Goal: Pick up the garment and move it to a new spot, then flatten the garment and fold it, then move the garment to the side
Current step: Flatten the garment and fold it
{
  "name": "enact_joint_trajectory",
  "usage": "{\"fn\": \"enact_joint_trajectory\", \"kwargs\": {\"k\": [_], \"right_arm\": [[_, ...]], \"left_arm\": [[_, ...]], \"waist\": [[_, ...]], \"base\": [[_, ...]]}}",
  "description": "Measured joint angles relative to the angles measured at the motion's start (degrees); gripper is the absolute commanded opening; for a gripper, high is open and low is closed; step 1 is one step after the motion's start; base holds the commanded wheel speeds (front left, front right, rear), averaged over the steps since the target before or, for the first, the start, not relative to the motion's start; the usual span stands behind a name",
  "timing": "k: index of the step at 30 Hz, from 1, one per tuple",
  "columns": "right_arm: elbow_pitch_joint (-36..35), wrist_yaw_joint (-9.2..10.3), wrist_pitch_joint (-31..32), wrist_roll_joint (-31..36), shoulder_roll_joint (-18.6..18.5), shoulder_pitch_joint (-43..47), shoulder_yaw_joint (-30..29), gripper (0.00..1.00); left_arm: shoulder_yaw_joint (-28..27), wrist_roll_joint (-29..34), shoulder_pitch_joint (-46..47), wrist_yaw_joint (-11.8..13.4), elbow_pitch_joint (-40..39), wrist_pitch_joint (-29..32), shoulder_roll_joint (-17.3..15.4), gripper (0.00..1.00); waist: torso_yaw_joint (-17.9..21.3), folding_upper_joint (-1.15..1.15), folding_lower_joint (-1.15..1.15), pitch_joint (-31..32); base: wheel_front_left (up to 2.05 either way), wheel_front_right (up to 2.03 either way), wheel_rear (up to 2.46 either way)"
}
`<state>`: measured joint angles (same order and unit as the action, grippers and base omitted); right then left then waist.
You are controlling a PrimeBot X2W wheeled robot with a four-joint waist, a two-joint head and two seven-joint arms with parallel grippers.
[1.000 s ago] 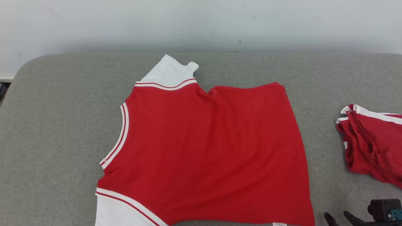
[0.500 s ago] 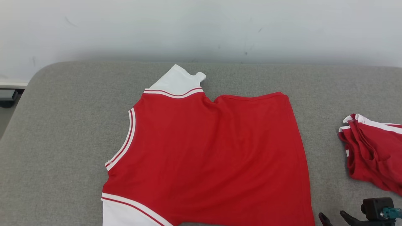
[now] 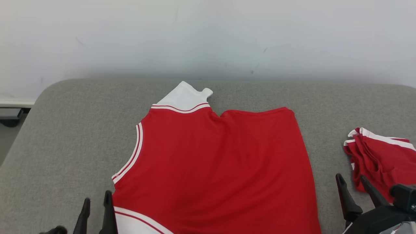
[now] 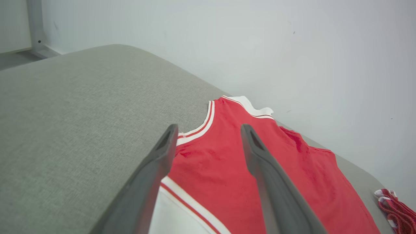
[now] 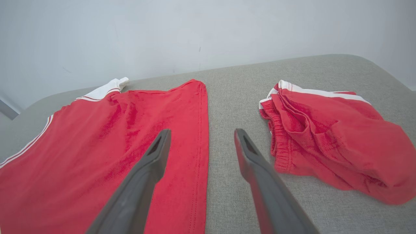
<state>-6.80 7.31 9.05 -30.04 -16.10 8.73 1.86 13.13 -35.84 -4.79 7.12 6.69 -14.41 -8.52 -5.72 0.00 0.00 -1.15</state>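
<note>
Garment spread, open grey pad leftward | left pincer wide, empty | right pincer wide, empty

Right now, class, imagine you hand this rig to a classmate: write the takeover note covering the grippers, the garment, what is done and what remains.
Left gripper: open, empty, at the near-left edge of the garment.
Right gripper: open, empty, above the grey surface, between the garment and a second red garment.
Garment: spread out on the grey surface, wrinkled near its far white sleeve.
Done, judging by how it lies: placed and mostly flattened.
Left: smooth the wrinkle, fold, move it aside.
</note>
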Motion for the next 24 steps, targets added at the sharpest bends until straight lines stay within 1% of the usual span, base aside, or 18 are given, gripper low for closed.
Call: {"fn": "enact_joint_trajectory", "kwargs": {"k": [4,6,11,16,24], "right_arm": [[-0.03,0.0,-3.41,1.21,2.66,-1.27,-0.34,1.0],[-0.01,0.01,-4.8,1.98,3.63,-1.36,-0.14,1.0],[0.26,0.01,-8.37,3.01,5.52,-1.56,0.03,1.0],[0.62,0.01,-11.67,3.64,6.31,-2.27,0.36,1.0],[1.48,0.0,-14.74,3.97,6.73,-2.13,0.86,1.0]], "left_arm": [[2.96,4.42,1.57,-0.16,-2.82,-0.01,-2.04,1.0],[3.9,6.32,1.75,-0.66,-3.74,-0.01,-2.94,1.0],[4.71,7.6,2.87,-1.54,-4.36,-0.01,-4.23,1.0],[5.48,9.27,3.29,-2.12,-4.92,-0.01,-5.32,1.0],[6.67,9.95,3.31,-2.63,-4.66,0.01,-5.61,1.0]], "waist": [[0.72,0.0,0.0,0.87],[1.29,0.0,0.0,1.21],[2.91,0.0,0.0,1.86],[4.4,0.0,0.0,2.35],[5.8,0.0,0.0,2.48]], "base": [[0.0,0.0,0.0],[0.0,0.0,0.0],[0.0,0.0,0.0],[0.0,0.0,0.0],[0.0,0.0,0.0]]}}
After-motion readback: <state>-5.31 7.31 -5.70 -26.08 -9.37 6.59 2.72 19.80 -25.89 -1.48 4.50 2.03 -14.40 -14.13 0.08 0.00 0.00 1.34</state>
